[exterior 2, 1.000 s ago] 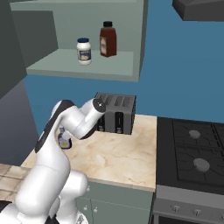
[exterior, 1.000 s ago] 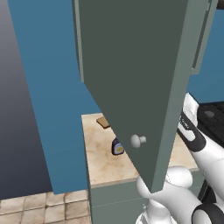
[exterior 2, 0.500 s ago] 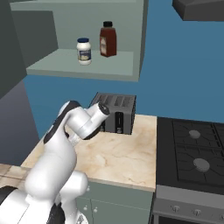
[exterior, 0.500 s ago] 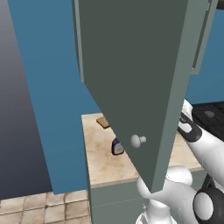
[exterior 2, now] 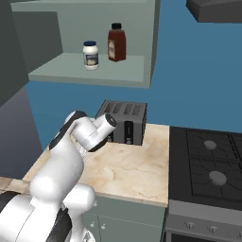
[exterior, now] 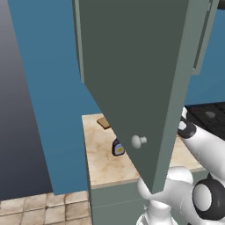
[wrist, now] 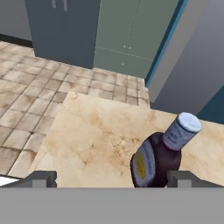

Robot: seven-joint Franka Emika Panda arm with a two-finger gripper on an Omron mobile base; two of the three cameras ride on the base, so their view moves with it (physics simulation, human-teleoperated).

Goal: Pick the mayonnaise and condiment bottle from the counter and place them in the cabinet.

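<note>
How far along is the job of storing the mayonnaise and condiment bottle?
Looks partly done: the white mayonnaise jar and the red-brown bottle with black cap stand on the grey-green cabinet shelf. In hand: nothing; the open gripper hangs by a dark white-capped bottle on the beige marbled counter. Left: that bottle.

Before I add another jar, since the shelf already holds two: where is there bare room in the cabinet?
The cabinet shelf is bare left of the mayonnaise jar, and right of the brown bottle toward the side wall. Those two crowd the middle.
</note>
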